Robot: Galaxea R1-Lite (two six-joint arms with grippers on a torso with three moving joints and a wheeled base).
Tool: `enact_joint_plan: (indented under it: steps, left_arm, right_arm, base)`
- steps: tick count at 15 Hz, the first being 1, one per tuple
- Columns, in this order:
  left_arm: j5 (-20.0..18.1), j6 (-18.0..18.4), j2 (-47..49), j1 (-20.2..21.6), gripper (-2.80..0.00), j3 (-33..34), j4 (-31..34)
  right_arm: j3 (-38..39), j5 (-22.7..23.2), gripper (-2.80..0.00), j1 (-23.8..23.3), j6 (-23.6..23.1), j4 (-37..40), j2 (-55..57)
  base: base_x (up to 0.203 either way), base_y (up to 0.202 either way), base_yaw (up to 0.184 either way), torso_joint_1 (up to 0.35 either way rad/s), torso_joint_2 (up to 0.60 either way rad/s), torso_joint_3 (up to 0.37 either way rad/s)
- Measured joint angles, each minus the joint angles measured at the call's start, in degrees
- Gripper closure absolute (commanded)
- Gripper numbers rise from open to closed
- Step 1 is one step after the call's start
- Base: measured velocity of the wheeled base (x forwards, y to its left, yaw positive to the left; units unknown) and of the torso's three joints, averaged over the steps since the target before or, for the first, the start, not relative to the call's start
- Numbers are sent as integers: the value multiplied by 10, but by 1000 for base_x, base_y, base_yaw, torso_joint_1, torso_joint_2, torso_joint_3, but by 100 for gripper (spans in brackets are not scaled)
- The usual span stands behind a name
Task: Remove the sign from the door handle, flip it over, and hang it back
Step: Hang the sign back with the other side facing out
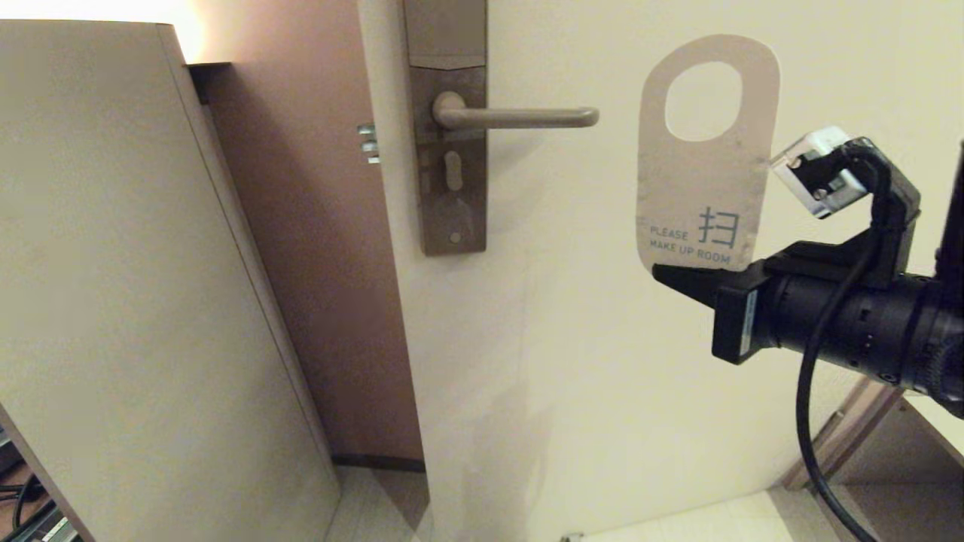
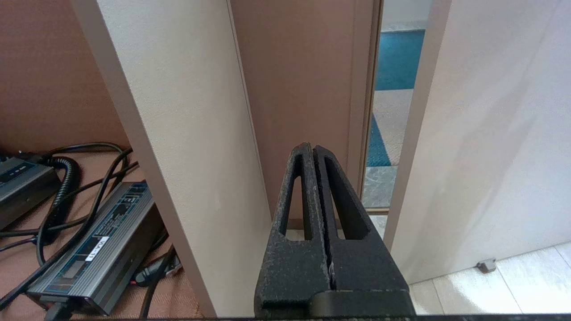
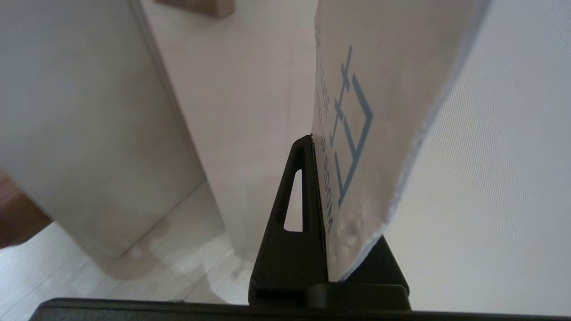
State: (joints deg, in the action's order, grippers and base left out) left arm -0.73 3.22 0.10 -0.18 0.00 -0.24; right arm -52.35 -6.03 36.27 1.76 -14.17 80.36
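Flat white card sign [image 1: 704, 177] with oval hole, blue "MAKE UP ROOM" face toward camera: off handle, upright in air, right of slim grey-bronze lever door handle [image 1: 520, 117], well apart. Right gripper [image 1: 670, 275] pinches sign's bottom edge; low grip leaves hole free for rehanging. White face outward: judged flip not done. Left gripper [image 2: 314, 154] pressed together, empty, parked low near cream door [image 1: 527, 339] edge.

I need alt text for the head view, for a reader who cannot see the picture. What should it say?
The right gripper holds the sign by its bottom edge, upright in front of a cream door, off and to the right of the door handle. The white face reading PLEASE MAKE UP ROOM faces the camera. The handle is bare.
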Motion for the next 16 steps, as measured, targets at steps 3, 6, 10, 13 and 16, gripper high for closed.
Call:
enact_joint_plan:
  steps: [3, 6, 10, 13, 16]
  left_arm:
    - [0, 0, 0, 0, 0, 0, 0]
    - [0, 0, 0, 0, 0, 0, 0]
    - [0, 0, 0, 0, 0, 0, 0]
    - [0, 0, 0, 0, 0, 0, 0]
    - [0, 0, 0, 0, 0, 0, 0]
  right_arm:
    - [-39, -30, 0, 1, 1, -3, 43]
    - [-72, -73, 0, 2, 1, -25, 81]
    - [-85, -108, 0, 2, 2, -40, 110]
    - [-93, -108, 0, 3, 1, -41, 121]
    - [-99, -109, 0, 8, 1, -41, 130]
  base:
    - [0, 0, 0, 0, 0, 0]
    - [0, 0, 0, 0, 0, 0]
    - [0, 0, 0, 0, 0, 0]
    - [0, 0, 0, 0, 0, 0]
    - [0, 0, 0, 0, 0, 0]
